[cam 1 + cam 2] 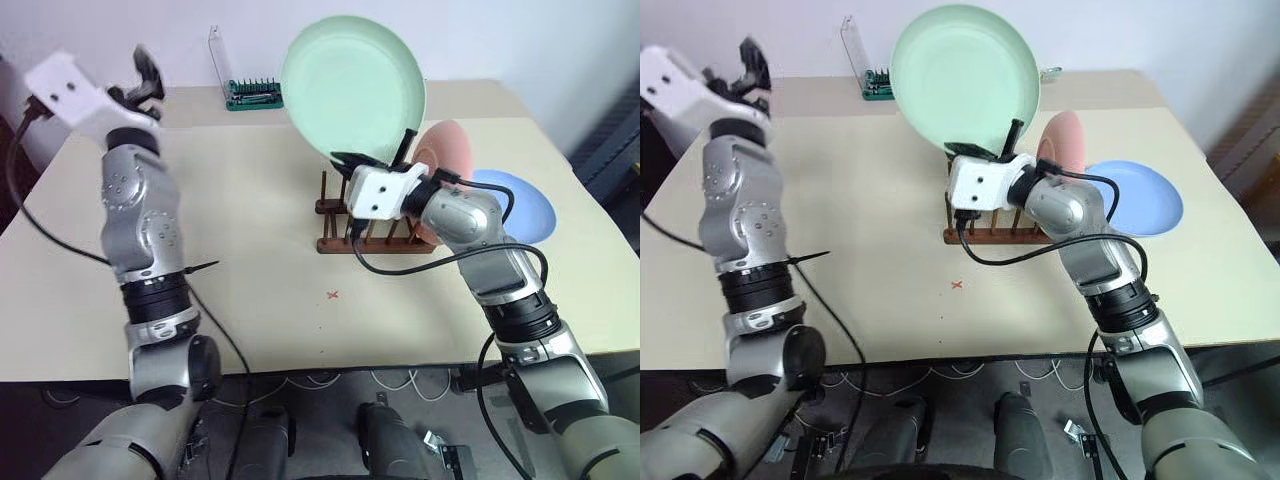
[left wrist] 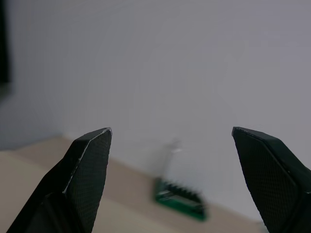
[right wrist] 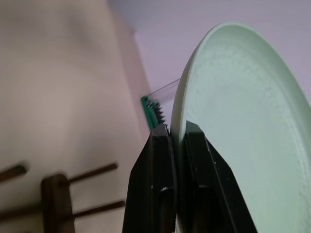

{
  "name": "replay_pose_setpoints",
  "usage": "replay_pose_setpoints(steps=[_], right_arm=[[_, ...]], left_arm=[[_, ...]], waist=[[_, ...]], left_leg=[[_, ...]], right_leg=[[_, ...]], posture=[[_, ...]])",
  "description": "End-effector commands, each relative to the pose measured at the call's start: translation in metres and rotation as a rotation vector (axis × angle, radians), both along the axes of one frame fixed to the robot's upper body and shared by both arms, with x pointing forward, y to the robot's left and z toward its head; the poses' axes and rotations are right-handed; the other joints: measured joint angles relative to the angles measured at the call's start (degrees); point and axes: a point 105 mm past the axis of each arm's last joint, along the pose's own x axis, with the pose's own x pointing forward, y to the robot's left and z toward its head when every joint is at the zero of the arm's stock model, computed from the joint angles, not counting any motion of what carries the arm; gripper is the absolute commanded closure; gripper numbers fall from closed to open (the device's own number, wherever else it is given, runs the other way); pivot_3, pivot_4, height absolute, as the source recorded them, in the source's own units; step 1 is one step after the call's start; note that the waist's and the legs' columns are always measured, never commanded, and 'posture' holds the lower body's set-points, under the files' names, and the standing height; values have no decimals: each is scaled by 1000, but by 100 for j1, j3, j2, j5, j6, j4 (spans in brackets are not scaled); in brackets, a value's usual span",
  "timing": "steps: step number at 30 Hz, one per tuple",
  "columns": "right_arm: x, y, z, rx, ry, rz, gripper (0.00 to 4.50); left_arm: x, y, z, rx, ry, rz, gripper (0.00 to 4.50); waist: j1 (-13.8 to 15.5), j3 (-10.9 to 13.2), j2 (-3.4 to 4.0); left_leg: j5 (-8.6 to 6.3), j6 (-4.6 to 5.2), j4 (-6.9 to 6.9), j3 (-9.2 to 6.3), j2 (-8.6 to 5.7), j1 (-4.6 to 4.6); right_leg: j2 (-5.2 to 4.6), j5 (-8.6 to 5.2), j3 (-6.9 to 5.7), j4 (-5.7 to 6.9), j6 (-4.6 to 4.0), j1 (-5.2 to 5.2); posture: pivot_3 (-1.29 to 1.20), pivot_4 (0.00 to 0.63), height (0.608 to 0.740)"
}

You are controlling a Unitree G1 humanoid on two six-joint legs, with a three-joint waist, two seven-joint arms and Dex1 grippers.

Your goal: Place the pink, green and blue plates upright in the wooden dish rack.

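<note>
A beige table (image 1: 250,200) stands before a pale wall. At far left the left gripper (image 1: 143,80) is raised, jaws wide and empty. A green tool case (image 1: 254,94) sits at the far edge. Near the middle the right gripper (image 1: 375,160) pinches the lower rim of the green plate (image 1: 352,85), held upright above the rack (image 1: 375,228). The pink plate (image 1: 447,150) stands in the rack's right end. The blue plate (image 1: 525,205) lies flat just right of it.

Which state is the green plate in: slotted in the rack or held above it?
Held above it. The right gripper pinches the green plate by its lower rim, over the wooden dish rack.
</note>
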Motion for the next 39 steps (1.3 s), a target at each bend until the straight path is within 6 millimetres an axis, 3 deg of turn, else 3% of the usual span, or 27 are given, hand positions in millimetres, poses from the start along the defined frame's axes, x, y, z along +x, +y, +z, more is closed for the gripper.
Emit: replay_pose_setpoints(steps=[1, 3, 6, 9, 11, 13, 16, 20, 33, 39], right_arm=[[-23, -2, 53, 261, -6, 124, 4500], [-32, -6, 67, 434, 98, 201, 4500], [-45, -13, 75, 631, 266, 309, 4500], [-57, -18, 72, 760, 454, 401, 4500], [-61, -24, 68, 880, 575, 441, 4500], [-56, -33, 60, 1008, 678, 419, 4500], [-52, -38, 56, 1117, 767, 414, 4500], [-45, -43, 49, 1217, 855, 390, 4500], [-32, -48, 38, 1313, 947, 314, 4500], [-16, -55, 19, 1373, 1019, 193, 4500]], left_arm=[[9, -15, -20, 221, 125, -101, 441], [8, -33, -43, 275, 188, -259, 441], [-3, -64, -56, 348, 188, -465, 441], [-21, -94, -72, 383, 180, -676, 441], [-35, -111, -96, 369, 232, -828, 441], [-52, -130, -114, 387, 278, -977, 441], [-74, -149, -122, 425, 302, -1134, 441], [-91, -162, -128, 461, 329, -1262, 441], [-94, -166, -128, 492, 331, -1281, 441], [-94, -166, -129, 531, 331, -1271, 441]], waist=[[13, 0, 0], [3, 0, 1], [4, 0, 1], [-15, 1, 2], [-40, -5, 12], [-55, -11, 32], [-42, -5, 40], [-37, -6, 41], [-40, -5, 47], [-39, -5, 47]], left_leg=[[0, 0, 0, -2, -2, -2], [0, 1, 0, -4, -1, -2], [-6, 11, 0, -12, 0, -2], [-15, 27, -5, -14, 3, -3], [-16, 27, -10, -15, 5, -2], [-16, 29, -17, -11, 8, 3], [-17, 29, -18, -2, 7, 2], [-17, 29, -16, 1, 7, 0], [-17, 31, -15, 4, 7, 0], [-17, 32, -16, 4, 7, 0]], right_leg=[[0, 0, 0, 0, 0, 0], [0, 0, 0, 1, 0, 1], [-1, 0, -3, 2, -1, 1], [-1, 0, -2, 6, -2, -5], [0, 1, -2, 8, -5, -9], [-1, 1, 3, 8, -6, -10], [0, 2, 6, 17, -7, -17], [0, 2, 6, 23, -9, -21], [1, 2, 6, 22, -9, -20], [1, 2, 6, 21, -9, -20]], posture=[[0, 150, 740], [0, 150, 740], [0, 150, 740], [0, 150, 740], [0, 150, 740], [0, 150, 740], [0, 150, 740], [0, 150, 740], [0, 150, 740], [0, 150, 740]])
